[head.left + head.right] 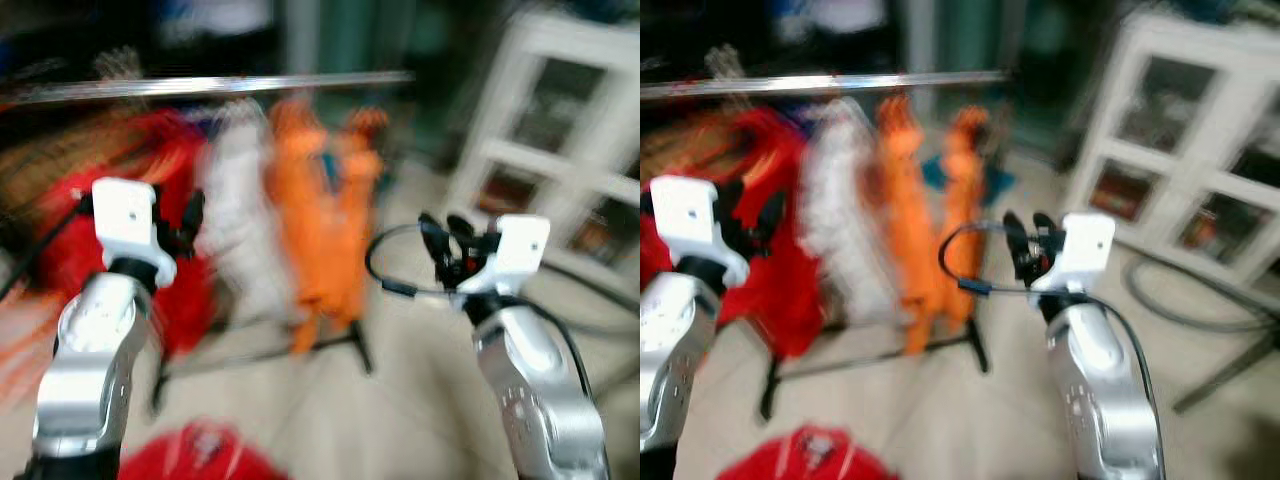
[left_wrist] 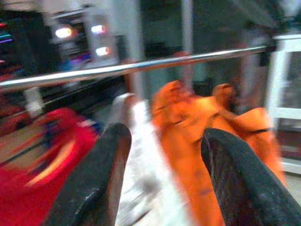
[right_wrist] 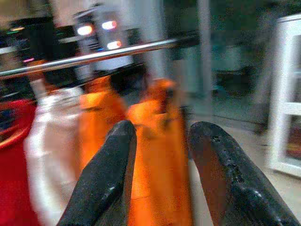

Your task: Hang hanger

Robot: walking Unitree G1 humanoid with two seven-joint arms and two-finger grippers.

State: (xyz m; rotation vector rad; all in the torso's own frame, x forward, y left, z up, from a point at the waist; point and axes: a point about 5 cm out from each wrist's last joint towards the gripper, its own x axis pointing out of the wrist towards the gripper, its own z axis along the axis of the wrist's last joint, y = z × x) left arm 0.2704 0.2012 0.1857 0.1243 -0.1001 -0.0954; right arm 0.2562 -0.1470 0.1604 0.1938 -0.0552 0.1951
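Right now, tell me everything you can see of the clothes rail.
The clothes rail is a thin, shiny, metal-looking bar running level across the scene, blurred by camera motion. Red, white and orange garments hang from it. Dark legs stand on the pale floor. Both grippers sit short of it, not touching.

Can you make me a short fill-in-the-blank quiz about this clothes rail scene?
1. The garments hang from a metal ____ rail.
2. Between the red garment and the orange garments hangs a ____ one.
3. The left hand and right hand both have their fingers ____.
4. The cabinet is ____.

Missing: clothes; white; open; white
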